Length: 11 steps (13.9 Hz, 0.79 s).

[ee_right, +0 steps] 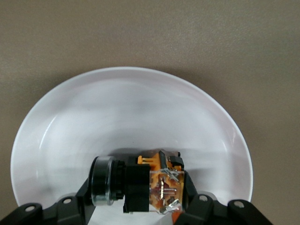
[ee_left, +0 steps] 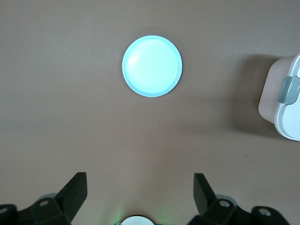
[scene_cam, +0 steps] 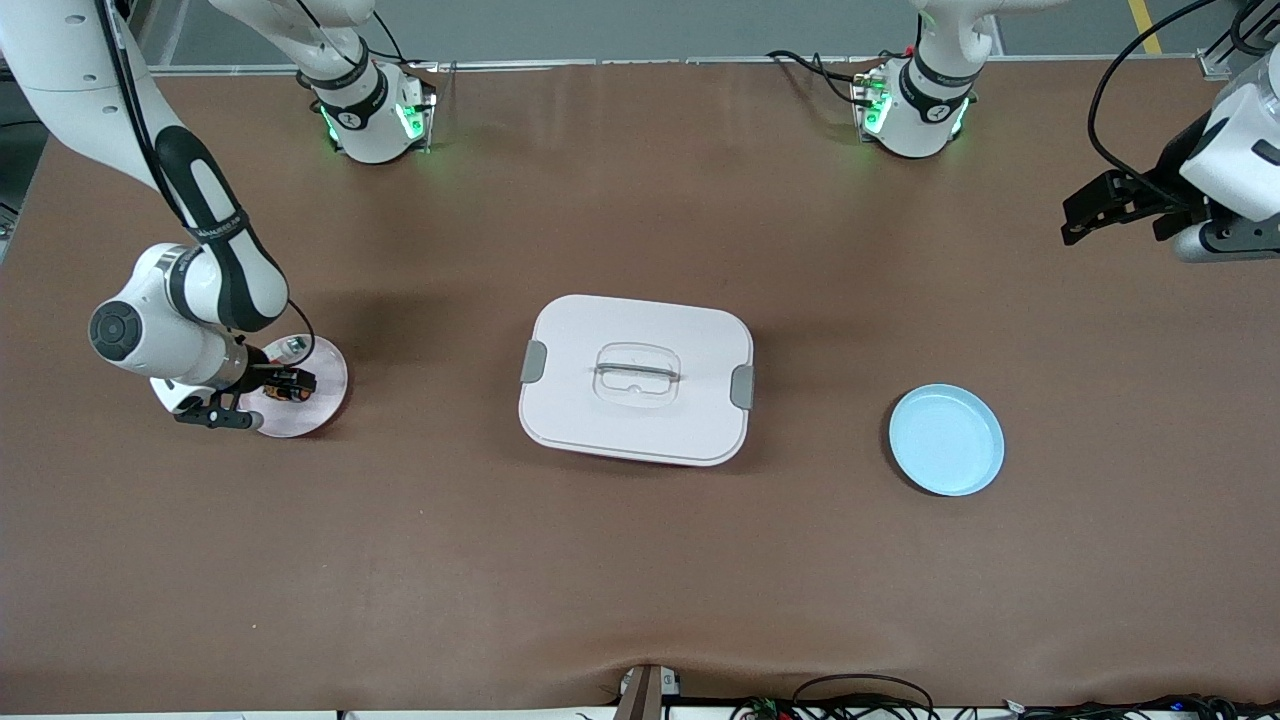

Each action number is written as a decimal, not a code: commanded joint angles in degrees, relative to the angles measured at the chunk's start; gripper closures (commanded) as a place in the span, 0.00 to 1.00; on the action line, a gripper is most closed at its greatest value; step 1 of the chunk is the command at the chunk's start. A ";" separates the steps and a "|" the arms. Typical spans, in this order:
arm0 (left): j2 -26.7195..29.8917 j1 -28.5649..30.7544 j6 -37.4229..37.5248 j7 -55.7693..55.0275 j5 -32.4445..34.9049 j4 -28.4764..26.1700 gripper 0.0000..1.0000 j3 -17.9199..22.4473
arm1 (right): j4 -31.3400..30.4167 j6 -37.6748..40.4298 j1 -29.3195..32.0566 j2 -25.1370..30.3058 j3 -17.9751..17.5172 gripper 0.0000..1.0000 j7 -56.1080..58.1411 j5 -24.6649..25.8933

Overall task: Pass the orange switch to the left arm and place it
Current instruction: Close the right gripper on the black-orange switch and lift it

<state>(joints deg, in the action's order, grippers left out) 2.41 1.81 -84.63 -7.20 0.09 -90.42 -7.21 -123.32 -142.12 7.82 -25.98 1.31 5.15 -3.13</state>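
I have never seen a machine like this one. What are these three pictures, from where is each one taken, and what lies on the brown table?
You see two white robot arms, each ending in a black two-finger gripper. The large picture comes from a high camera facing the robots; the two others come from cameras on the arms' wrists.

On the table a white box with grey latches lies in the middle. A pale pink plate lies toward the right arm's end, a light blue plate toward the left arm's end.

The right gripper is down at the pink plate, its fingers around the orange switch, a small black and orange part. A second small part lies on that plate too.

The left gripper waits open in the air, holding nothing.
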 commanded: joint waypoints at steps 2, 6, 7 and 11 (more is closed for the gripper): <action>-0.30 0.39 0.34 0.96 -0.35 1.30 0.00 -0.09 | 0.45 6.57 -0.44 5.04 -0.34 0.76 0.83 -0.92; -0.48 0.30 0.25 0.96 -0.26 1.30 0.00 -0.09 | 3.34 19.83 -3.51 12.08 -0.34 0.76 -3.72 -0.92; -0.48 0.22 0.25 0.96 -0.35 1.30 0.00 -0.09 | 4.83 24.22 -4.39 13.22 -0.34 0.76 -5.92 -0.92; 0.22 0.30 0.52 0.53 -2.18 1.12 0.00 -0.18 | 6.60 35.31 -10.97 19.72 -0.34 0.76 -17.33 -0.92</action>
<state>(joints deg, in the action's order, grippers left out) 2.41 1.80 -84.63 -7.20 -0.20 -90.10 -7.20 -116.27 -110.12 0.40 -9.75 0.73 -6.35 -3.30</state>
